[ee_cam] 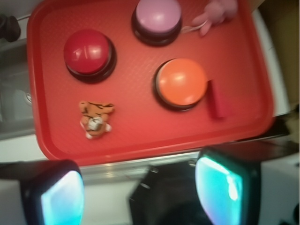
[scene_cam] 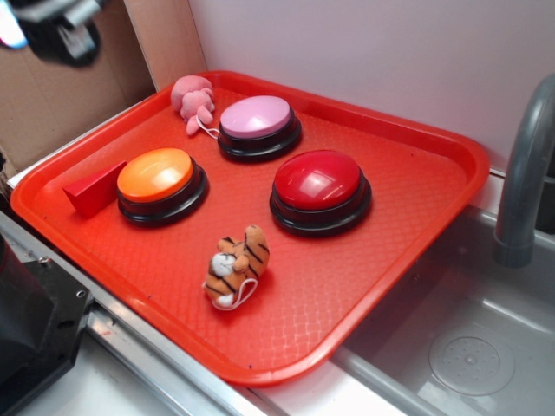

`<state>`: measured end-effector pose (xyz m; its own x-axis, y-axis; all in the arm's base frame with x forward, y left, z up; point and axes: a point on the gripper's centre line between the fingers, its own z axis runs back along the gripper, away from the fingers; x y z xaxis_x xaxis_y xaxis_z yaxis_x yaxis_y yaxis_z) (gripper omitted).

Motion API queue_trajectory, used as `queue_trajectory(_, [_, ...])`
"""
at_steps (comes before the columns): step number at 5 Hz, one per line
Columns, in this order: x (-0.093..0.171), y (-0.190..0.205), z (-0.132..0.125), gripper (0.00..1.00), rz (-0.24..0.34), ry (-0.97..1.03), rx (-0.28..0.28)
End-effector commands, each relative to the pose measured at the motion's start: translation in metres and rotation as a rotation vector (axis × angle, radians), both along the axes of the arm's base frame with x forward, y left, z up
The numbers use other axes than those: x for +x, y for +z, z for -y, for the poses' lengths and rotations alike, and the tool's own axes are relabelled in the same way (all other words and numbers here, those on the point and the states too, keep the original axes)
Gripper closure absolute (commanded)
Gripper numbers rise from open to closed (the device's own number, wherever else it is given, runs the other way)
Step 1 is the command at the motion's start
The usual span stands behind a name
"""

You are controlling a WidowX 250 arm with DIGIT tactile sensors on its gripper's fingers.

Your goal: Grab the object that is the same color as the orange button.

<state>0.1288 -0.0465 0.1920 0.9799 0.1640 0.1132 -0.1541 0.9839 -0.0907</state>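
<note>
Hovering high off the tray's [ee_cam: 33, 70] near edge, the gripper [ee_cam: 140, 187] hangs with jaws spread wide, nothing held. Approach is just starting: the tiger [ee_cam: 95, 120] lies at 5 o'clock from the orange button [ee_cam: 181, 82] in the exterior view; next comes reaching over it and descending.

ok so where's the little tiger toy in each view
Exterior: plush tiger lies low on the red tray, near its front edge, below the red button.
Wrist: tiger sits lower left, below the same red button.
Shared landmark: the orange button.
</note>
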Motion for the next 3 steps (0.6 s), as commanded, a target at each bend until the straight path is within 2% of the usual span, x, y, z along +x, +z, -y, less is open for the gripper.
queue_trajectory(1, [0.027,-0.068,0.03,0.0,0.037,0.152,-0.072])
queue_trajectory(2, [0.038,-0.097,0.041,0.0,0.057,0.197,-0.086])
queue_trajectory(3, [0.049,-0.134,0.052,0.0,0.024,0.18,-0.075])
